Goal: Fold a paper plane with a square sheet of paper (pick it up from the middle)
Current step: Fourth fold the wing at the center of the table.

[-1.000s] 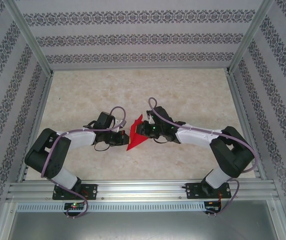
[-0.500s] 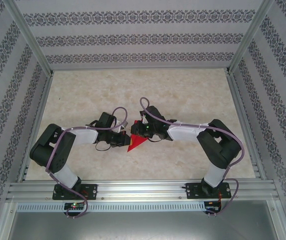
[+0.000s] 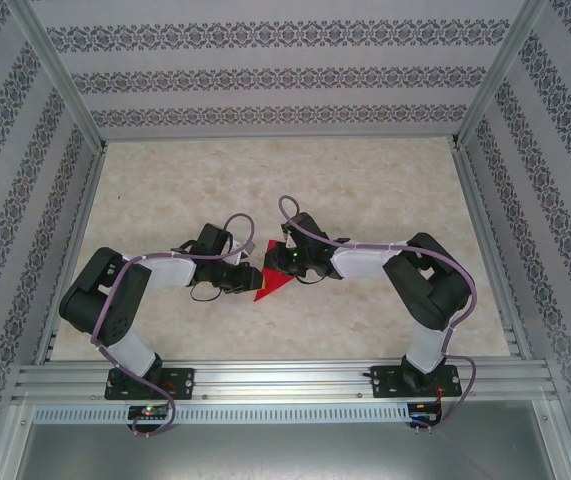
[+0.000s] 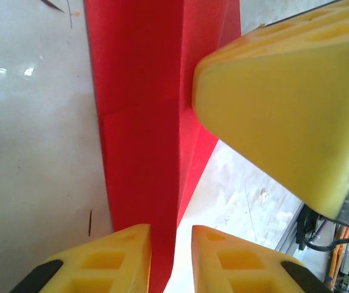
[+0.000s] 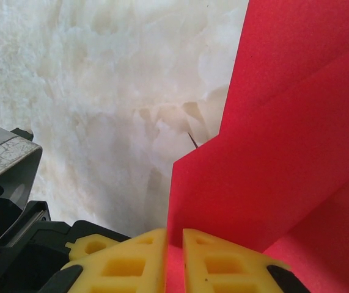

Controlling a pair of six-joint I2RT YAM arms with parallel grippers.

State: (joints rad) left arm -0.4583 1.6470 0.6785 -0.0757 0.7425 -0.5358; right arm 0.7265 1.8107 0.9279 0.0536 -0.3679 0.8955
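Paper: the red sheet of paper (image 3: 271, 285) is found near the middle of the table (image 3: 385, 190), somewhat toward its near edge, between the two grippers. It is partly folded, with layered flaps and a crease seen in the wrist views.
Handling: it is judged very light, thin and limp, easily creased or torn, and liable to slide out from between the finger pads.
Where to hold: a firm pinch on a folded edge, where the layers are doubled, is judged safest.
Left gripper: the left gripper (image 4: 171, 235) is narrowly parted. The paper passes between its fingers with a sliver of gap beside one pad, so nothing is judged clamped.
Right gripper: the right gripper (image 5: 174, 235) is closed to a slit, and the paper's edge is pinched in it.
Left arm pose: it is bent sharply at the elbow, with the forearm laid low toward the table's middle.
Right arm pose: it is mirrored, and one of its fingers (image 4: 272, 110) is set against the paper opposite the left gripper.
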